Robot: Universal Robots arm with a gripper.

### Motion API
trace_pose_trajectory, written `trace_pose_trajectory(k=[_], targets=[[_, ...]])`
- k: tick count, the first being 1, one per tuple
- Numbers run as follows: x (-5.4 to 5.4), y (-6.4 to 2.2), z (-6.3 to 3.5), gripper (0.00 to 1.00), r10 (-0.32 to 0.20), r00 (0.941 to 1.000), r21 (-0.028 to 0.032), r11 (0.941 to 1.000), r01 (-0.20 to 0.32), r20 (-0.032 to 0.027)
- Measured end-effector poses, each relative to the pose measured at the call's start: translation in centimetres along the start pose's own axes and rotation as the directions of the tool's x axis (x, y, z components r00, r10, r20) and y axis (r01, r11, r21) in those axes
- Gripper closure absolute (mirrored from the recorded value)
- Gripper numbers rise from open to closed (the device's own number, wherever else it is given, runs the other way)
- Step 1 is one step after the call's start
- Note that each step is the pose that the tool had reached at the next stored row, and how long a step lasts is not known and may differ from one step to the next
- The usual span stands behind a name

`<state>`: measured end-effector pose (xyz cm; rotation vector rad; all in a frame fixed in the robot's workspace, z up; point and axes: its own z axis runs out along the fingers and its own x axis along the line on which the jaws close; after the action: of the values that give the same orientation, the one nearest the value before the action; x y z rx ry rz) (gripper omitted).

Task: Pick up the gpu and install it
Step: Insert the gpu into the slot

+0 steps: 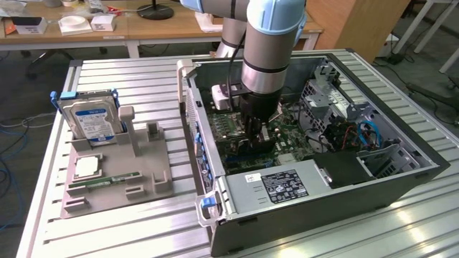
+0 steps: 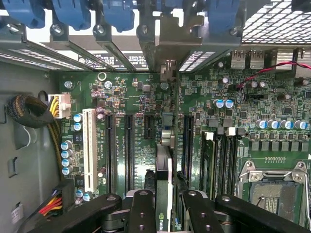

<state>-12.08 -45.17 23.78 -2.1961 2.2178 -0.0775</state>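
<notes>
The gpu (image 2: 163, 194) stands edge-on between my fingers (image 2: 142, 209), a thin green card with a logo on its black edge. Its silvery bracket end (image 2: 167, 70) reaches the case's rear slot openings. The card lines up with a long black slot on the motherboard (image 2: 141, 97), with other black slots on both sides. My gripper (image 2: 164, 213) is shut on the gpu. In the exterior view the gripper (image 1: 257, 137) is low inside the open computer case (image 1: 323, 207), with the dark gpu (image 1: 261, 146) under it above the board.
Blue slot latches (image 2: 73, 12) line the case's rear wall. A white slot (image 2: 89, 145), a cable bundle (image 2: 29, 111) and the processor socket (image 2: 272, 189) flank the card. Outside the case, a grey fixture (image 1: 150, 177) holds a hard drive (image 1: 90, 121), a memory stick (image 1: 104, 181) and a chip (image 1: 86, 167).
</notes>
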Motion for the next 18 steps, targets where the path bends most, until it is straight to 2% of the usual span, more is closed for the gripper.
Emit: trace_pose_trajectory(k=[18], targets=[[0.0, 0.07, 0.29, 0.74, 0.0, 1.0, -0.0001, 1.0, 0.0, -0.0001]])
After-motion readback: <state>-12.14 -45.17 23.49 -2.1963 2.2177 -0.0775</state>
